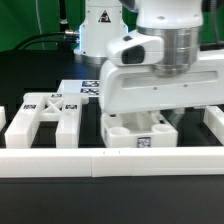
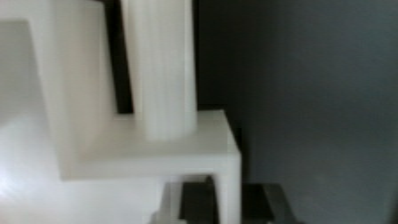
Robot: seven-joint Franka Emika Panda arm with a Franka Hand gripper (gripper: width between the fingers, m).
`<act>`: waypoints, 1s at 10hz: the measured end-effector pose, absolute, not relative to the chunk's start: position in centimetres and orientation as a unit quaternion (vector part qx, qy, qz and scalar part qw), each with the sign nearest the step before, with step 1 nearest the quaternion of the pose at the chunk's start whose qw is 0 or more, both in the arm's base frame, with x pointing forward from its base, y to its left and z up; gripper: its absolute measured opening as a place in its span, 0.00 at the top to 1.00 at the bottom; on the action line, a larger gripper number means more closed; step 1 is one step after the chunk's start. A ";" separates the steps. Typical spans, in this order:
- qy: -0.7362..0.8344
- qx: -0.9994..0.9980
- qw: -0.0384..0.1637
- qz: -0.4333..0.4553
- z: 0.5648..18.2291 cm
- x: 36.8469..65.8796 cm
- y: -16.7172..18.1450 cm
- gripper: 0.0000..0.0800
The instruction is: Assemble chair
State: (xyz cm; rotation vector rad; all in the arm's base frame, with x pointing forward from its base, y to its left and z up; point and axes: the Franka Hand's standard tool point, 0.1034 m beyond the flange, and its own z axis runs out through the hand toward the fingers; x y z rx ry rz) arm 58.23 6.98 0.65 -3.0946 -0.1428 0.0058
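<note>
The tool [image 2: 228, 203] is clenched: in the wrist view its two dark fingers [image 2: 196, 200] stand close together with only a pale sliver between them, and a thin white piece is pinched there. Their tips sit just beside the corner of a white chair block [image 2: 151, 150], so close that touching or barely apart cannot be told. A round white post [image 2: 160, 70] stands upright on that block, and a second upright white piece [image 2: 63, 60] rises beside the post, with a dark gap between the two. In the exterior view the broad white hand body [image 1: 160, 85] hides most of the fingers. It hangs low over the chair block, which lies on the black bench [image 1: 30, 85] at about six o'clock of the hand, a square black-and-white tag [image 1: 141, 141] on its near face. At about nine o'clock of the tool, well apart from it, a flat chair frame [image 1: 45, 118] with crossed members and tags on its upper face lies on the bench. At three o'clock another white side piece [image 1: 213, 125] stands at the edge of the picture, partly cut off. At about ten o'clock, farther back, the marker board [image 1: 82, 88] lies flat on the bench. A long low border rail [image 1: 100, 162] runs across the front at six o'clock, just before the chair block and the frame. The arm's white base [image 1: 100, 28] stands at eleven o'clock, behind the marker board.
</note>
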 end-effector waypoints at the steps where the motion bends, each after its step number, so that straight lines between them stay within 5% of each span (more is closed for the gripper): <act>1: -0.046 -0.999 0.022 0.002 0.7 59.0 8.3 0.96; 10: -0.061 -0.998 0.024 -0.002 0.8 60.7 11.9 0.96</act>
